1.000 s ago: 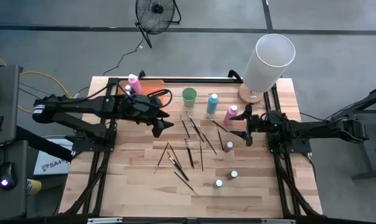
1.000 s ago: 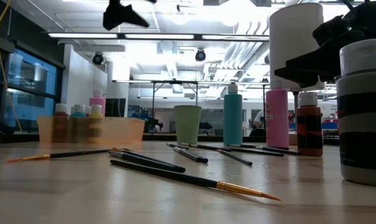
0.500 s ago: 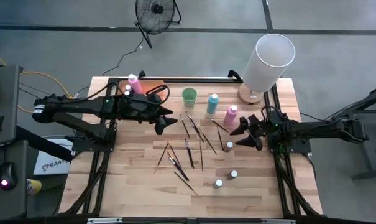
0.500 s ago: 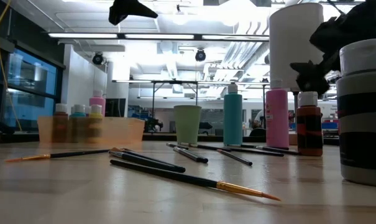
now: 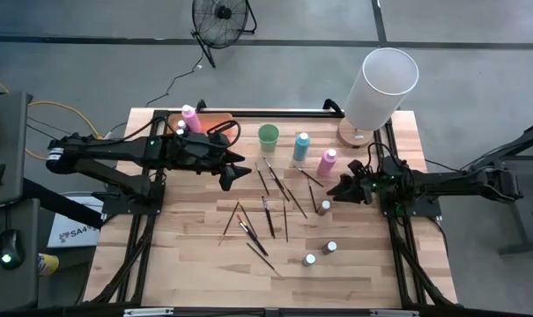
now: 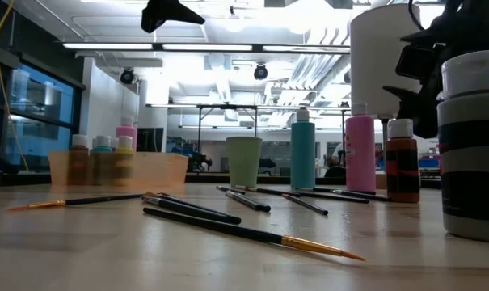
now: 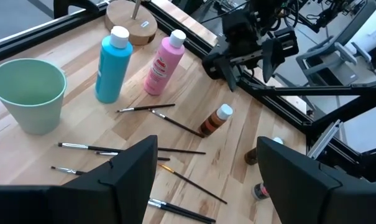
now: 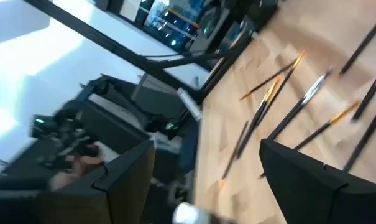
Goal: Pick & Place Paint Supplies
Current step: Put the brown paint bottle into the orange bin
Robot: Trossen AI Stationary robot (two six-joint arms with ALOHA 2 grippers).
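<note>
**High view: both tools wide and empty over a bench of loose supplies**

High view first, biggest thing down. The wooden bench (image 5: 187, 264) carries everything; a tall white cylinder (image 5: 381, 88) stands at its far right corner, out of the working area. The orange tray (image 5: 215, 121) sits at the far left corner with a pink bottle (image 5: 190, 118) and small bottles already in it, which suggests it is the drop-off place.

The left tool (image 5: 233, 173) hangs above the bench beside the tray, fingers spread wide and holding nothing. The right tool (image 5: 340, 187) hovers near the pink bottle (image 5: 327, 162) and a brown bottle (image 5: 324, 208), likewise wide and empty, probably lining up on one of them.

A green cup (image 5: 268, 136) and a blue bottle (image 5: 301, 146) stand upright at the far middle. Thin brushes (image 5: 266, 216) lie flat and scattered mid-bench, some crossing. Two small capped bottles (image 5: 321, 254) stand nearer the front edge, well apart from the tray.
</note>
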